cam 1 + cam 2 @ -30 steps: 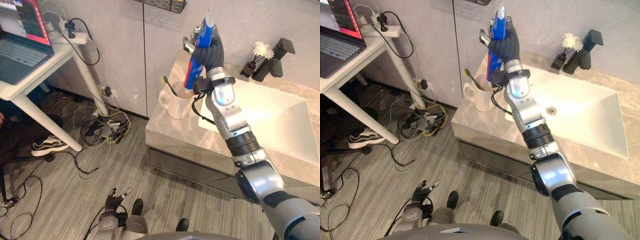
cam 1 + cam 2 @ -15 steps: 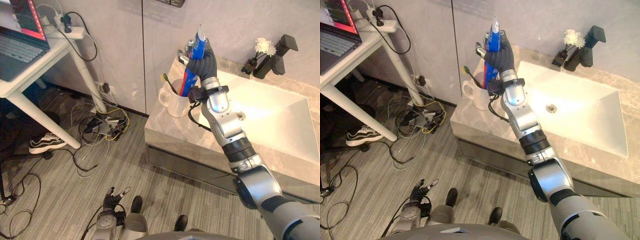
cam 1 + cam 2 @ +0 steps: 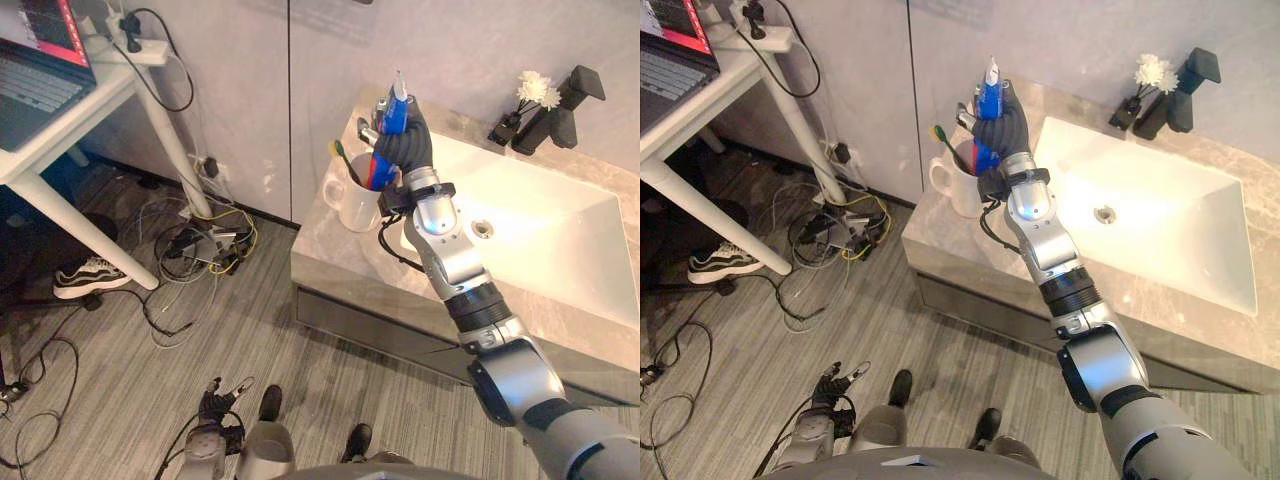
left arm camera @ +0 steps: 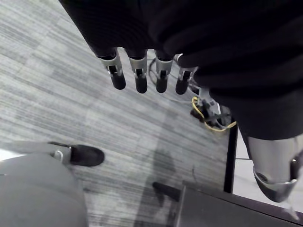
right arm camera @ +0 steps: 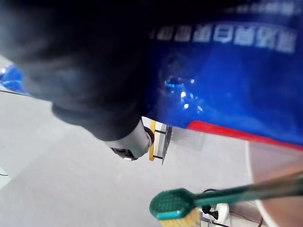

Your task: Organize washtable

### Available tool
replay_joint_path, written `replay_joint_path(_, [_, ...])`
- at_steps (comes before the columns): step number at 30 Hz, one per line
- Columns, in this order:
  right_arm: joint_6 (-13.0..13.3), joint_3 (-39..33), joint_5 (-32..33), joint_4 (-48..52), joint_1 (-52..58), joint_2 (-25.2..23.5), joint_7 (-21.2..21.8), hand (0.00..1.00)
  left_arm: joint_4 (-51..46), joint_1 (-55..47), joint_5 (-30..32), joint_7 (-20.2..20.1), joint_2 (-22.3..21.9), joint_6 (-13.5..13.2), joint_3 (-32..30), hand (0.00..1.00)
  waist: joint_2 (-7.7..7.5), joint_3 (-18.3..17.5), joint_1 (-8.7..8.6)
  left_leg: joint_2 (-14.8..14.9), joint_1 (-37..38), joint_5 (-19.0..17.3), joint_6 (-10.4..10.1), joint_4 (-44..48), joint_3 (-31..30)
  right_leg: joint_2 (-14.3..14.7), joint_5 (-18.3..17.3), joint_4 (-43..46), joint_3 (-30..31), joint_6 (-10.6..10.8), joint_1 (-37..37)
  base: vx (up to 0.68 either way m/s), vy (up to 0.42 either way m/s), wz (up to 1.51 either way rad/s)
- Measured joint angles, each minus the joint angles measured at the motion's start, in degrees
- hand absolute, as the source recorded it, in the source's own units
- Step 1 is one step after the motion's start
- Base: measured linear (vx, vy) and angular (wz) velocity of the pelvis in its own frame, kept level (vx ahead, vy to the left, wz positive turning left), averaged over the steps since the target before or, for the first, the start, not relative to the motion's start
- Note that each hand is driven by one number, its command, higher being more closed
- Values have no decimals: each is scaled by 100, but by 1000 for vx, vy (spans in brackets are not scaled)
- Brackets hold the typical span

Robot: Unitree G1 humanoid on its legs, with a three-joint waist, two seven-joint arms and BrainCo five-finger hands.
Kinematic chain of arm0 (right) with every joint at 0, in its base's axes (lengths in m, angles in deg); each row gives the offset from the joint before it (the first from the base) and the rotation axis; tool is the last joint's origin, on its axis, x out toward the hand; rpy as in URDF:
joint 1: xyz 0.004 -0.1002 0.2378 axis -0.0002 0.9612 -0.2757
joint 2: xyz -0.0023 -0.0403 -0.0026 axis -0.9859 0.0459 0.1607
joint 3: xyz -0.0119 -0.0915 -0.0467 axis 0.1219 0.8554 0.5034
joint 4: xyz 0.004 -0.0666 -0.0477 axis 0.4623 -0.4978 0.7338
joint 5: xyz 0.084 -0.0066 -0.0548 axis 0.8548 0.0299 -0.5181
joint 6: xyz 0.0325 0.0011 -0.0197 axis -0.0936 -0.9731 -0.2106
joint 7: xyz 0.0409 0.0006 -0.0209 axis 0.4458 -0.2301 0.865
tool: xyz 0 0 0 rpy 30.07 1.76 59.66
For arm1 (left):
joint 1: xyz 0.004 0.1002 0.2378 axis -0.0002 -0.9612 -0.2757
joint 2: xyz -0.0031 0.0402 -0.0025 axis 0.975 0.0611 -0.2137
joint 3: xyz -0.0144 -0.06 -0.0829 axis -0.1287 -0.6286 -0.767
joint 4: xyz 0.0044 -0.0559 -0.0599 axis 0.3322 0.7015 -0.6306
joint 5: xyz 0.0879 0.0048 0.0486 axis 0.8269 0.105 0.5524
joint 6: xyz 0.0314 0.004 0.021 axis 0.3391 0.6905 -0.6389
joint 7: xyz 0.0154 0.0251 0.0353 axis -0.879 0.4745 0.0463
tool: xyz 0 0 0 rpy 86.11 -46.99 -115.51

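My right hand [image 3: 405,143] is shut on a blue and red toothpaste tube [image 3: 987,88], held upright with its cap end down. The tube's lower end reaches the mouth of a white mug [image 3: 351,207] at the left end of the marble washtable [image 3: 340,255]. A green toothbrush [image 3: 339,160] leans in the mug; its head [image 5: 173,204] shows beside the blue tube [image 5: 227,80] in the right wrist view. My left hand [image 3: 212,398] hangs low over the floor, its fingers [image 4: 137,80] straight and holding nothing.
A white sink basin [image 3: 560,235] takes the washtable's right part, with a black faucet [image 3: 562,108] and a small vase of white flowers [image 3: 530,92] behind it. A white desk [image 3: 60,130] with a laptop stands at the left, over cables [image 3: 205,250] and a shoe [image 3: 85,277].
My right hand has come down with the toothpaste tube, bringing its lower end to the mug's mouth. The left hand has stayed by the floor.
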Motion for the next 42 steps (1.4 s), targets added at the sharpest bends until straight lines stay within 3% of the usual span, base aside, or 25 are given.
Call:
replay_joint_path(8, [22,-14,-174,2,170,7,6,100,7,-34,2,10,17,24,-3,0,-5,15,16,-3,-42,2,-1,1,-56,1,-1,1,-27,1,-14,7,0,3])
replay_joint_path(9, [22,-14,-175,2,170,7,6,0,7,-34,2,11,18,24,-2,0,-6,15,17,-3,-43,2,-1,1,-55,0,-1,1,-27,1,-15,0,0,0])
replay_joint_path(30, [26,-304,-163,105,471,-1,-13,0,-1,-95,2,-6,38,28,0,0,-17,18,-7,1,24,2,0,1,45,-4,-1,6,53,1,0,0,0,-1])
replay_joint_path(42, [159,-501,-152,1086,474,0,-3,0,18,-191,173,-104,67,51,12,0,-19,-26,-34,1,165,2,1,-1,129,-8,-2,3,134,0,102,-4,2,-2])
